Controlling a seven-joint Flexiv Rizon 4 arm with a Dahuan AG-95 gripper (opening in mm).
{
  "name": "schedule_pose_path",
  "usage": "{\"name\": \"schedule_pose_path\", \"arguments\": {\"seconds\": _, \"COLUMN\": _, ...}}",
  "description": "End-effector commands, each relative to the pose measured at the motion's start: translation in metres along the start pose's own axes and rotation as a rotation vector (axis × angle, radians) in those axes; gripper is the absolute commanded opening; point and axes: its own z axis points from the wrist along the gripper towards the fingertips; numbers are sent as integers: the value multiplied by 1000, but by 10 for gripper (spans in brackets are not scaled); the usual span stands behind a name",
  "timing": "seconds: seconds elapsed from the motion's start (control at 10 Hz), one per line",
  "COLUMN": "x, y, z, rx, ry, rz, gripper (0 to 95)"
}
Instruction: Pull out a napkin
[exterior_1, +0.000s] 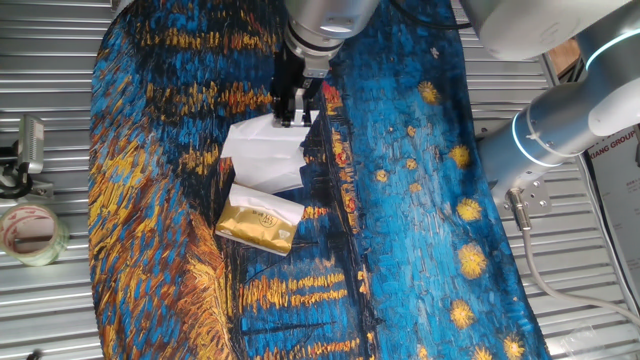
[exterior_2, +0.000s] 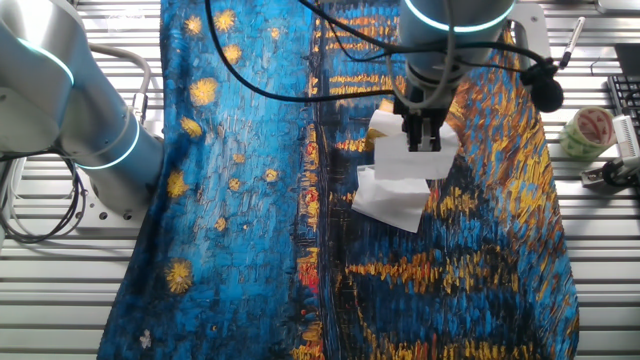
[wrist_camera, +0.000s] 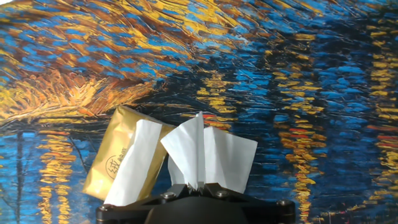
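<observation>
My gripper (exterior_1: 291, 118) is shut on the napkin (exterior_1: 262, 152), a creased white tissue pinched at its top edge. In the hand view the napkin (wrist_camera: 208, 152) fans out from between the closed jaws of the gripper (wrist_camera: 200, 185). The gold tissue pack (wrist_camera: 107, 163) lies on the cloth just left of it, with a flatter white sheet (wrist_camera: 134, 165) sticking out of its top. In one fixed view the pack (exterior_1: 256, 226) lies just below the napkin. In the other fixed view the gripper (exterior_2: 422, 142) holds the napkin (exterior_2: 410, 160) and the pack is hidden behind white paper.
A blue and gold painted cloth (exterior_1: 400, 200) covers the slatted metal table. A tape roll (exterior_1: 30, 232) lies off the cloth's left edge, and it also shows in the other fixed view (exterior_2: 588, 130). The arm's base (exterior_1: 560, 130) stands beside the cloth.
</observation>
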Motion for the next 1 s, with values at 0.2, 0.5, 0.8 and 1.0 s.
{"name": "schedule_pose_path", "arguments": {"seconds": 0.2, "x": 1, "y": 0, "z": -1, "rx": -13, "ry": 0, "rz": -8, "gripper": 0}}
{"name": "schedule_pose_path", "arguments": {"seconds": 0.5, "x": 1, "y": 0, "z": -1, "rx": -12, "ry": 4, "rz": -23, "gripper": 190}}
{"name": "schedule_pose_path", "arguments": {"seconds": 0.8, "x": 2, "y": 0, "z": -1, "rx": -22, "ry": 5, "rz": -33, "gripper": 190}}
{"name": "schedule_pose_path", "arguments": {"seconds": 1.0, "x": 2, "y": 0, "z": -1, "rx": -22, "ry": 5, "rz": -33, "gripper": 190}}
